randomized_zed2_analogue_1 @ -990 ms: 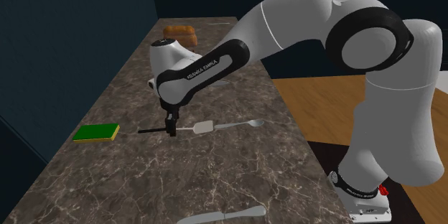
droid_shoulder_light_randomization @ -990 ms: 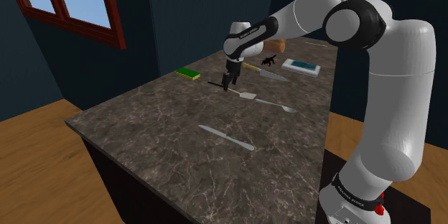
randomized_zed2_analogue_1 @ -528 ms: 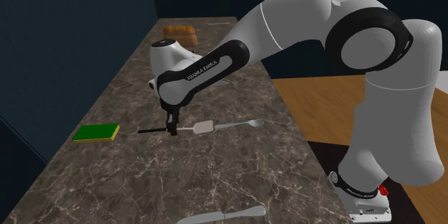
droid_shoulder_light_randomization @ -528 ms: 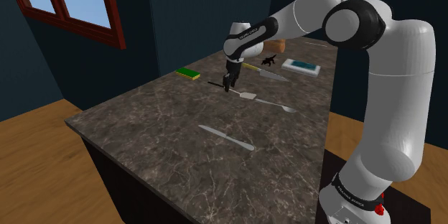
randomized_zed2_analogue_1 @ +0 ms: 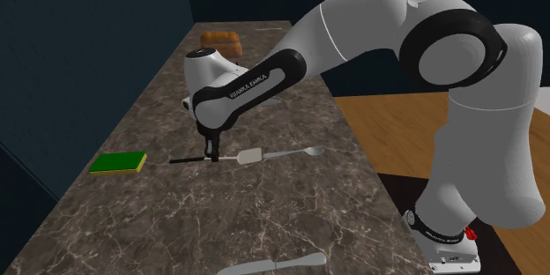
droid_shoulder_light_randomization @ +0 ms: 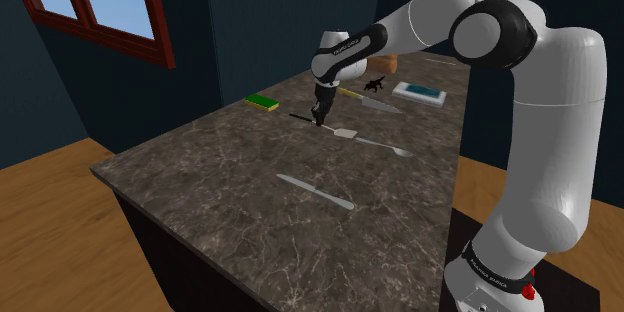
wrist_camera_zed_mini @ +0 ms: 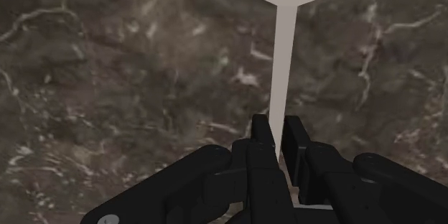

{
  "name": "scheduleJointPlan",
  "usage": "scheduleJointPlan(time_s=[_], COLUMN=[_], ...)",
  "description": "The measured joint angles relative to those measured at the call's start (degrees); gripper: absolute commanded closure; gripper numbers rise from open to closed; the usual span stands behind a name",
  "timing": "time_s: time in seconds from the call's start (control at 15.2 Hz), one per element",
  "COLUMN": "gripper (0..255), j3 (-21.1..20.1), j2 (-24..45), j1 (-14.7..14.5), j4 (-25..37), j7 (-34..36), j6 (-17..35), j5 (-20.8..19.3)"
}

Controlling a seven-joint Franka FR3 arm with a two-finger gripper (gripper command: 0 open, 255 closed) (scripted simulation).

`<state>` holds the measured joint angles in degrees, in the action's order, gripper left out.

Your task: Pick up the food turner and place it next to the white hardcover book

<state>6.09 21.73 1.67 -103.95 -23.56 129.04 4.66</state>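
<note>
The food turner (droid_shoulder_light_randomization: 343,134) lies flat on the dark marble counter (droid_shoulder_light_randomization: 220,175), with a black handle, a thin pale shaft (wrist_camera_zed_mini: 285,57) and a white blade (randomized_zed2_analogue_1: 251,154). My gripper (droid_shoulder_light_randomization: 318,120) stands upright over it, fingertips down at the counter. In the wrist view the gripper (wrist_camera_zed_mini: 278,140) is shut on the shaft, one black finger (wrist_camera_zed_mini: 260,140) on each side and touching it. From the second exterior view the gripper (randomized_zed2_analogue_1: 212,159) sits where black handle meets shaft. The flat white book (droid_shoulder_light_randomization: 418,91) with a teal top lies near the counter's far end.
A green sponge (droid_shoulder_light_randomization: 264,102) lies beyond the turner's handle. A spoon (droid_shoulder_light_randomization: 385,147) lies just past the blade. One knife (droid_shoulder_light_randomization: 370,103) sits between turner and book, another (droid_shoulder_light_randomization: 315,191) near the front. A brown loaf (randomized_zed2_analogue_1: 219,41) and a small black figure (droid_shoulder_light_randomization: 374,84) are further back.
The fingers have closed from wide apart onto the turner's shaft. The arm and the turner have stayed where they were.
</note>
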Motion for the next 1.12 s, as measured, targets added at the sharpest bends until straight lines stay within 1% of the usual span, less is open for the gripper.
scheduleJointPlan(time_s=[0.26,1.12], gripper=[255,255], j3=[0.06,0.32], j2=[-0.62,-4.5], j1=[-0.01,-0.22], j4=[0.69,5.45], j7=[0.09,0.83], j6=[-1.3,-9.89], j5=[-0.13,-0.91])
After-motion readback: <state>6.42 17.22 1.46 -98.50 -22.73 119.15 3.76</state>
